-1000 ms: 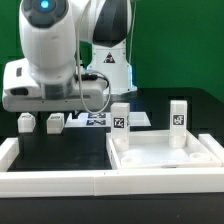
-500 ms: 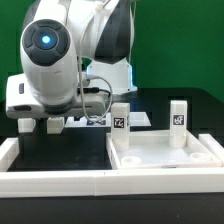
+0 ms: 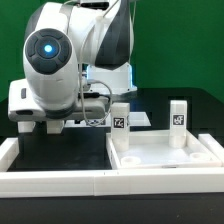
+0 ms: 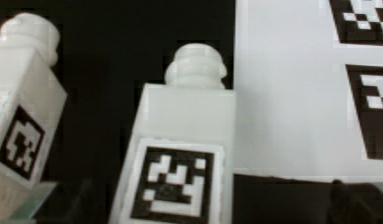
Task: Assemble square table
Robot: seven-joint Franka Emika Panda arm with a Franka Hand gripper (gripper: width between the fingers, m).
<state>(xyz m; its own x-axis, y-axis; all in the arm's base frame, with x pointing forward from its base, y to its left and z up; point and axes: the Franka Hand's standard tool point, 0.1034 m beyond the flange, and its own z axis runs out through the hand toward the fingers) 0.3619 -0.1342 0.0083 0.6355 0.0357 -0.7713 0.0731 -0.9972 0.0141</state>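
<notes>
The square tabletop slab [image 3: 165,158] lies recessed face up on the table [image 3: 60,150], at the exterior view's right. An upright leg [image 3: 120,115] and a second upright leg [image 3: 178,113] stand at its far corners, so about half the job looks done. A loose leg [image 4: 179,130] and a second loose leg [image 4: 28,90] rest beside the marker board [image 4: 286,100], not yet fitted. The claw [image 3: 38,120] hangs over them; it is spread.

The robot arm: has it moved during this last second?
Yes. The arm has come down toward the black table, judged against the tagged post standing on the white slab, which stayed put.
</notes>
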